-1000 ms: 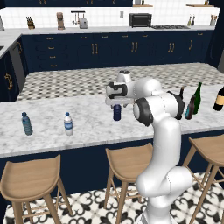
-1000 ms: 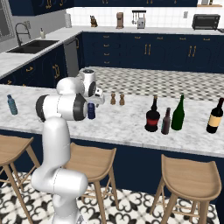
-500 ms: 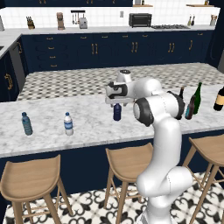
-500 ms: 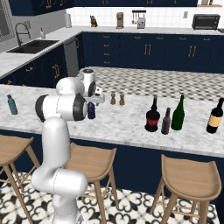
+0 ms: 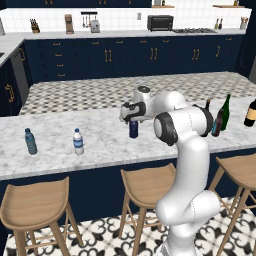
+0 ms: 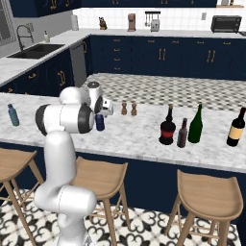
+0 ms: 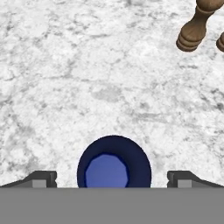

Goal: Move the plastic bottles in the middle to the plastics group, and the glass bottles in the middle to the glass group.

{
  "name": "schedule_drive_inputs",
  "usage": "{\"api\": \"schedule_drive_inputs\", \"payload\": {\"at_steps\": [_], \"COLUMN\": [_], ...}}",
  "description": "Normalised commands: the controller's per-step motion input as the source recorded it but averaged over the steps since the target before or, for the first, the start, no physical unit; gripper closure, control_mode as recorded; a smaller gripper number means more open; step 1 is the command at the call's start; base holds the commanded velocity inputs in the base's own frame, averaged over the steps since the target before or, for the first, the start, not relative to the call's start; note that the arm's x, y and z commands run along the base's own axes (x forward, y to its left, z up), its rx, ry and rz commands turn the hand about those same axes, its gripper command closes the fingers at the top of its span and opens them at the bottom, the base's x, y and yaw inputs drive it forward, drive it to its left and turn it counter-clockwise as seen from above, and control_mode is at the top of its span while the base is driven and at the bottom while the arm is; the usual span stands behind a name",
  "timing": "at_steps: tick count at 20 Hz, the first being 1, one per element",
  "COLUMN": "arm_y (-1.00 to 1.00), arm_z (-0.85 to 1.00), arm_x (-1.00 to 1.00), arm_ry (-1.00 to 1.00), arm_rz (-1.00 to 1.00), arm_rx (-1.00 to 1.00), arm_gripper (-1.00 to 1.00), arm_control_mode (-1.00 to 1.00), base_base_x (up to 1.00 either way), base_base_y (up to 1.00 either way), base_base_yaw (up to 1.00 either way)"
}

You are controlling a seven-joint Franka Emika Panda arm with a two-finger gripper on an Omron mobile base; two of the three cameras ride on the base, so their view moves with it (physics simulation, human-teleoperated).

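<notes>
Hand view: the gripper (image 7: pixel 112 179), jaws spread, is lowered over the navy bottle (image 7: pixel 113 162) between its fingertips; next, close and clamp it.

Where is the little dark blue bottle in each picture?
Left base view: the navy bottle stands mid-counter, just under the hand.
Right base view: the same bottle is left of centre, beside the robot's arm.
Hand view: seen from above, blue cap at bottom centre, between the fingertips.
Shared landmark: the marble counter under it.
</notes>
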Motion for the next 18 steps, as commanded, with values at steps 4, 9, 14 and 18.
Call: {"api": "schedule_drive_inputs", "payload": {"at_steps": [4, 9, 14, 18], "arm_y": [0.06, -0.01, -0.07, 0.00], "arm_z": [0.00, 0.00, 0.00, 0.00], "arm_x": [0.00, 0.00, 0.00, 0.06], "arm_ry": [-0.07, 0.00, 0.00, 0.00], "arm_rz": [0.05, 0.00, 0.00, 0.00], "arm_rx": [0.00, 0.00, 0.00, 0.00], "arm_gripper": [-1.00, -1.00, -1.00, -1.00], "arm_control_mode": [-1.00, -1.00, -1.00, -1.00], "base_base_x": [0.00, 0.00, 0.00, 0.00], "base_base_y": [0.00, 0.00, 0.00, 0.00], "base_base_yaw": [0.00, 0.00, 0.00, 0.00]}}
